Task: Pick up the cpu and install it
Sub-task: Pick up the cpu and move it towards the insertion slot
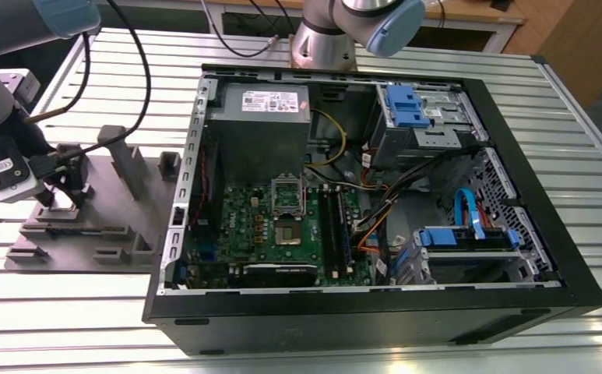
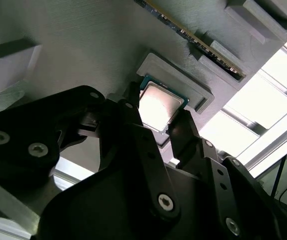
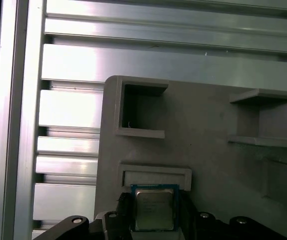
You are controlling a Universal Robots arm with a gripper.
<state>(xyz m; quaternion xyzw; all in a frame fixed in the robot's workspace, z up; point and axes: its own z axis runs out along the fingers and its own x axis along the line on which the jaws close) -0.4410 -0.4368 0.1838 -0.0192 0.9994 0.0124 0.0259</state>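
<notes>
The cpu is a small square chip with a silvery top, and it lies in a shallow nest on the grey fixture. In both wrist views my gripper straddles the chip, its black fingers pressed against two opposite edges. The first wrist view shows the cpu between the fingertips, just beside the nest's raised lip. In the exterior view, my gripper is low over the fixture on the exterior view's left. Inside the open computer case sits the green motherboard, and its metal-framed socket stands open.
Grey upright blocks rise from the fixture near my gripper. A memory stick lies in a slot beside the nest. The black case wall stands between fixture and motherboard. Cables and blue drive brackets crowd the case's far side.
</notes>
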